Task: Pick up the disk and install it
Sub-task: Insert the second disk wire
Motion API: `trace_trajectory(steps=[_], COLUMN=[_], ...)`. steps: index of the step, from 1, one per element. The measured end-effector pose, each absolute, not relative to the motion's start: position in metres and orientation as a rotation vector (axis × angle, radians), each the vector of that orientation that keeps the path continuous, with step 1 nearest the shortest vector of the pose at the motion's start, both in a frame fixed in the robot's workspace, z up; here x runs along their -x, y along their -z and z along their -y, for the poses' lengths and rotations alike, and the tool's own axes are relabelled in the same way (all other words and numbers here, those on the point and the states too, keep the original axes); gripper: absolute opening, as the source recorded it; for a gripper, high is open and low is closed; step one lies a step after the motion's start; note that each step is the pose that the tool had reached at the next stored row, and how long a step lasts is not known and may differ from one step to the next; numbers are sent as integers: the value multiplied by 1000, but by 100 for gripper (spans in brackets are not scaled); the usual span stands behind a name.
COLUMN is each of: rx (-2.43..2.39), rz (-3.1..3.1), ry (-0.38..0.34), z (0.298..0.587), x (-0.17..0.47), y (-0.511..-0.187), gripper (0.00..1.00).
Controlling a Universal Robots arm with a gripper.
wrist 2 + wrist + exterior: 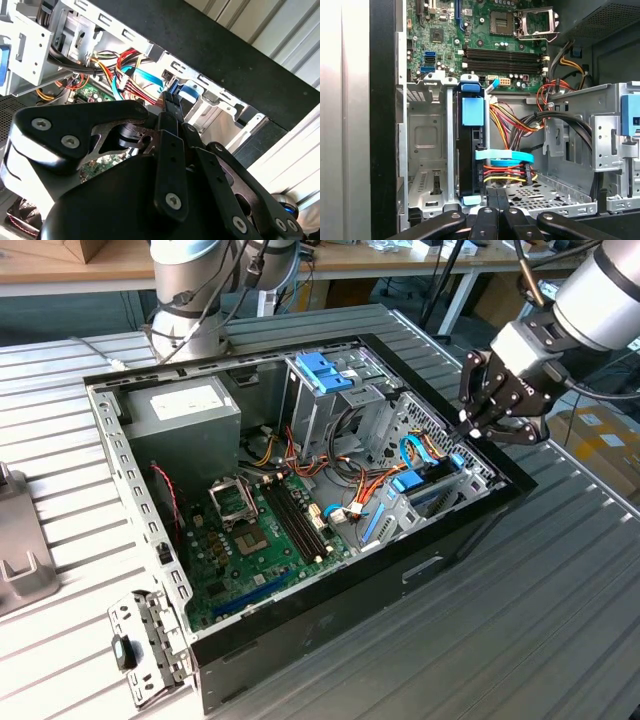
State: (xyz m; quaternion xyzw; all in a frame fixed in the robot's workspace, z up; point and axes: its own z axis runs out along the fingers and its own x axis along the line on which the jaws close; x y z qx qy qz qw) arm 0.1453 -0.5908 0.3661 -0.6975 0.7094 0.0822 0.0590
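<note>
The disk point(469, 150) stands on edge in a metal bay of the open computer case point(120, 450), its dark body framed by a light blue carrier. In the exterior view the disk point(412, 481) sits at the case's corner toward the exterior view's right. My gripper point(496, 194) hovers just beside the disk's end, its black fingers pressed together with nothing between them. In the exterior view my gripper point(468, 426) hangs over the case's rim above that bay. In the second wrist view my gripper point(168, 102) points into the bay.
Red, yellow and blue cables point(510, 170) bunch next to the disk. A blue latch on a grey cage point(325, 370) stands at the back. The motherboard point(260, 530) and power supply point(185, 410) fill the case. A loose metal bracket point(150, 640) lies on the slatted table.
</note>
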Motion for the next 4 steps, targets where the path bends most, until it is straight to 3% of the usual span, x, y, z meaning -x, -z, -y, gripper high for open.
trace_trajectory(steps=[4], rx=[2113], rz=[-2149], ry=[-249], z=[591], x=[-146], y=[-366], gripper=[11])
